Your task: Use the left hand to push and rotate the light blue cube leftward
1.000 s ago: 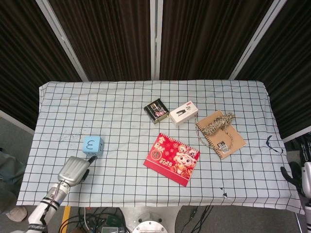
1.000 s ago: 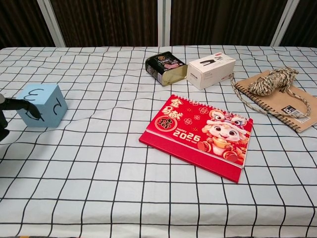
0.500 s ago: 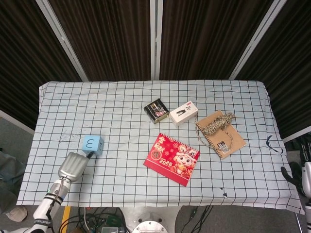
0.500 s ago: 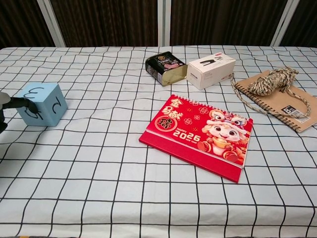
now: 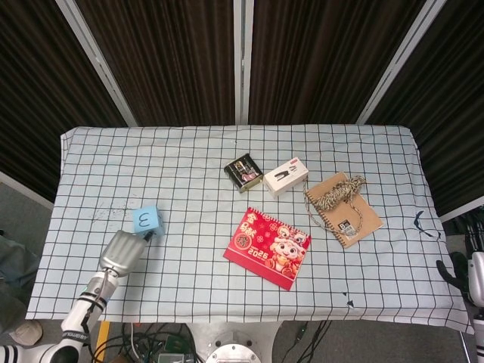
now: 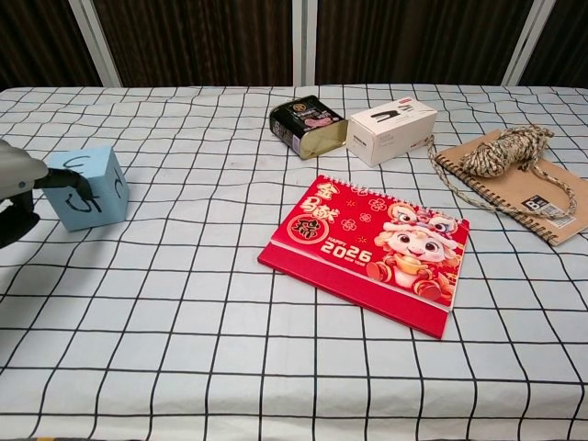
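The light blue cube (image 5: 147,221) (image 6: 88,186) sits near the table's left side, a dark "3" on its top face. My left hand (image 5: 122,250) (image 6: 22,186) is just in front of it and to its left, with a dark fingertip touching the cube's near face. It holds nothing. My right hand (image 5: 463,277) shows as a white-silver body off the table's right edge in the head view; a dark finger can be made out.
A red 2026 calendar (image 5: 268,248) lies at the middle front. Behind it stand a dark tin (image 5: 242,172) and a white box (image 5: 286,176). A brown notebook with a coil of twine (image 5: 342,206) lies to the right. The checked tablecloth (image 5: 189,287) covers the table.
The left hand has moved forward and pushed the cube away from the front edge, turning it so its faces point differently. The right hand has not moved.
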You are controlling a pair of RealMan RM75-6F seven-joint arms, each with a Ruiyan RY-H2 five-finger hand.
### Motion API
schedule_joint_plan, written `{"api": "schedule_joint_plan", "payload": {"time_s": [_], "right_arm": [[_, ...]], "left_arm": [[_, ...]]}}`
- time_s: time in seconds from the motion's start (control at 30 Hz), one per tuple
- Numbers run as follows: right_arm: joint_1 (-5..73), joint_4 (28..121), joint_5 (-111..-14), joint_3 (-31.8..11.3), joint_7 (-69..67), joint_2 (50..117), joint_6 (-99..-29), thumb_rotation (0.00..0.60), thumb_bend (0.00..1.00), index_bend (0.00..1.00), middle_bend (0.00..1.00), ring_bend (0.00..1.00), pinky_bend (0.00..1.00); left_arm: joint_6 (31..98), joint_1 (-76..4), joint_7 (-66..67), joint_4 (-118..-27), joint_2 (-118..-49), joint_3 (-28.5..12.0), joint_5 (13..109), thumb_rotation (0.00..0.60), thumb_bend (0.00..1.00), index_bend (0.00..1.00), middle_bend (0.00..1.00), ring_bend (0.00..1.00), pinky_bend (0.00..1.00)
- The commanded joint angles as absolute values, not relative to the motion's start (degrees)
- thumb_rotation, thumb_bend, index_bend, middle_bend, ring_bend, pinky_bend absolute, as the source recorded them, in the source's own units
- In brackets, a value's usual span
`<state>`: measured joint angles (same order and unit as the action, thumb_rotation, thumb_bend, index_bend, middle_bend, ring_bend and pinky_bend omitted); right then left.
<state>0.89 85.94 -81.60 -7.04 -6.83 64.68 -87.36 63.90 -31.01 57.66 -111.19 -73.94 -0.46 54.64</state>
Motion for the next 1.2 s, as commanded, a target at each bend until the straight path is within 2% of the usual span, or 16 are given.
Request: {"api": "schedule_joint_plan", "payload": {"time_s": [0.03,0.53,1.2], "right_arm": [[0.97,85.83,-81.53,-7.05,-6.88,64.78,-87.20,0.600,0.20,0.00,0.00,0.00,0.00],[1.06,84.81,-81.09,-7.10,-7.29,65.32,-86.82,0.600,0.21,0.00,0.00,0.00,0.00],[1.06,85.09,-80.40,-7.23,-5.97,65.73,-86.60,0.600,0.21,0.00,0.00,0.00,0.00]], "left_arm": [[63.65,-32.19,58.48,-111.63,-74.09,-0.49,53.44,0.600,0.60,0.18,0.82,0.89,0.79],[62.79,-40.56,64.08,-111.79,-73.37,-1.99,43.00,0.600,0.61,0.18,0.83,0.89,0.80],[58.33,-48.40,59.75,-105.99,-72.07,-1.67,34.63,0.600,0.62,0.18,0.83,0.89,0.80]]}}
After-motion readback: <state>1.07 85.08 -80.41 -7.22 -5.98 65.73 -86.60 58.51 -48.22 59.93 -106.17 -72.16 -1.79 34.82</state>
